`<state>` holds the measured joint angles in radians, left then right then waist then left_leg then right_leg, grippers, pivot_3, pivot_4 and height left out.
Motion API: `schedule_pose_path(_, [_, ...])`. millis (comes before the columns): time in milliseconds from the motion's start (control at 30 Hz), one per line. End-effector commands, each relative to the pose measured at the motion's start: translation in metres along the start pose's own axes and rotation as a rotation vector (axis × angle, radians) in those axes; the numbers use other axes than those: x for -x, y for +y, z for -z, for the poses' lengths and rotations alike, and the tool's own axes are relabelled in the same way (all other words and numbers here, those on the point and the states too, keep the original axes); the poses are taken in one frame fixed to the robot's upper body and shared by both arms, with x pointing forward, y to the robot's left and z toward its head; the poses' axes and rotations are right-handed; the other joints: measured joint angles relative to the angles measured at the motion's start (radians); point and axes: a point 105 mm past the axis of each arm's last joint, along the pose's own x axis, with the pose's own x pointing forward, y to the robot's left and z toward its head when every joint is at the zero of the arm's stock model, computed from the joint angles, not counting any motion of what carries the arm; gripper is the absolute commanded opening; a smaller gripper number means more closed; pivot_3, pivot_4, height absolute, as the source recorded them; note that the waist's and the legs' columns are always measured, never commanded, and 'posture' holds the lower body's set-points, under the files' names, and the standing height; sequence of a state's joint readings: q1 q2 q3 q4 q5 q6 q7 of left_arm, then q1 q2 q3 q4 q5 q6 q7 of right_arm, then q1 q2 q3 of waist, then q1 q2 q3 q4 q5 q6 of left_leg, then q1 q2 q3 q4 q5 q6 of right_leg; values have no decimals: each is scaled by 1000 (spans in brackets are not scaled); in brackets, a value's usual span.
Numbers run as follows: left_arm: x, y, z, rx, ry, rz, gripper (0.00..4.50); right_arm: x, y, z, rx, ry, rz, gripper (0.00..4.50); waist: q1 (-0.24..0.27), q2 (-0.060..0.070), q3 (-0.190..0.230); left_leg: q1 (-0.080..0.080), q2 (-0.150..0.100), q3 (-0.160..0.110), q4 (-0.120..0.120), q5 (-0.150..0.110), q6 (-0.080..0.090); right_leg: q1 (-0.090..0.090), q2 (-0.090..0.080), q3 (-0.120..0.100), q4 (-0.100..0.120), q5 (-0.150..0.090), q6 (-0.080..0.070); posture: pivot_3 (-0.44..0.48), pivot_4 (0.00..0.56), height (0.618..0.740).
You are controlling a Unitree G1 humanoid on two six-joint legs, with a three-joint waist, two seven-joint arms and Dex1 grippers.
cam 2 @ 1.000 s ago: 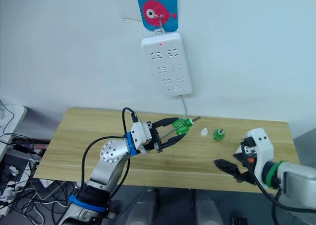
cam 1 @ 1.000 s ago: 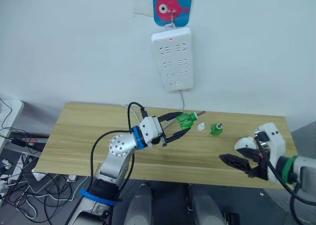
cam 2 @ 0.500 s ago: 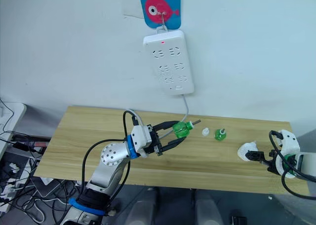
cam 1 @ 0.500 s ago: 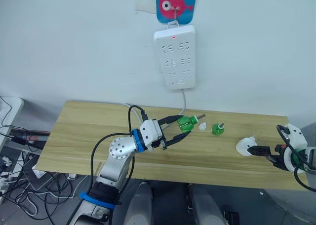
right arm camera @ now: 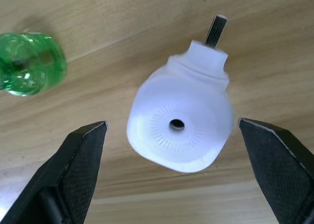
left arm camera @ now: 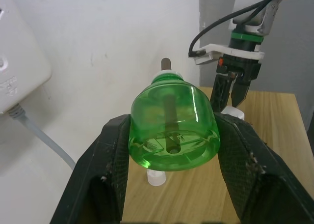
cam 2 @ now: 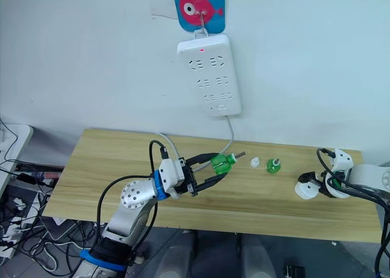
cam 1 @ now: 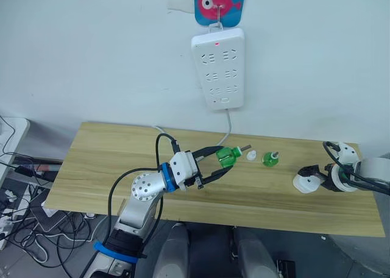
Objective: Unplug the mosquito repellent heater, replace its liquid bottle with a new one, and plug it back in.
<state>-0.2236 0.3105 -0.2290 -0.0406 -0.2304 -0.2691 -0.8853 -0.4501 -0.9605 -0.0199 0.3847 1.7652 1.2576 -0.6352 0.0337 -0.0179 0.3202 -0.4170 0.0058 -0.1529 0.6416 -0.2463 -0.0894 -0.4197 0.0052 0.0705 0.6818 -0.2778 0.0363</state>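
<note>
- Heater (right arm camera: 180,129) lies on the tabletop (cam 1: 109,162) near its right end, vent facing up, prongs toward the wall.
- Right gripper (right arm camera: 176,135) spread wide, straddling it, empty.
- Left gripper (left arm camera: 169,150) clamps a green bottle (left arm camera: 172,121), wick pointing rightward.

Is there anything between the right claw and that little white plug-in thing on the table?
Nothing visible stands in the way. The right gripper is open, with one finger on each side of the white heater, which lies on the wooden table. A green bottle stands off to one side, outside the gap.
</note>
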Motion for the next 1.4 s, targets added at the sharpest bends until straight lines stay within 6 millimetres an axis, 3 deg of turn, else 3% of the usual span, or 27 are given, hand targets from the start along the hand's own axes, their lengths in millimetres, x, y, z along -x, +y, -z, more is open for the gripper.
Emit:
schedule_pose_path(33, [0,-5,-12,-20,-38,9,2232,2,-1,-5,-5,-9,6,4466,2,0,0,0,0,0,0,0,0,0,0,0,0,0,0,240,368,740])
schedule_pose_path(633, [0,-10,-14,-13,-35,15,2232,-12,-6,-9,7,2,54,4466,24,2,13,0,0,1,-1,0,0,-1,0,1,0,0,0,254,368,740])
schedule_pose_path(733, [-1,-11,-15,-14,-37,20,2232,-12,-8,-8,10,6,55,3878,24,2,14,0,0,1,-1,0,0,-1,0,1,0,0,0,255,369,740])
schedule_pose_path(833, [-1,-11,-14,-15,-36,19,2232,-11,-8,-6,19,12,50,3000,24,0,15,1,1,2,-1,0,0,-1,1,1,0,0,0,254,363,740])
schedule_pose_path(967, [-1,-12,-14,-14,-36,24,2232,-8,-9,-5,38,8,48,2954,24,0,16,1,1,2,-1,0,0,-1,1,1,0,0,0,254,358,740])
schedule_pose_path(1100, [0,-15,-14,-11,-36,34,2232,7,-9,-5,91,-24,5,2954,27,0,16,0,1,2,-2,0,0,-1,1,1,0,0,0,248,347,740])
schedule_pose_path(1333, [1,-17,-12,-3,-38,66,2232,41,-13,22,338,-40,-43,2954,45,3,17,0,1,2,-3,0,0,-2,0,1,-1,0,0,215,332,740])
schedule_pose_path(1400, [1,-19,-11,1,-41,82,2232,54,-3,26,454,-83,-91,2954,46,4,17,0,2,2,-2,0,0,-2,1,0,-1,0,0,208,329,740])
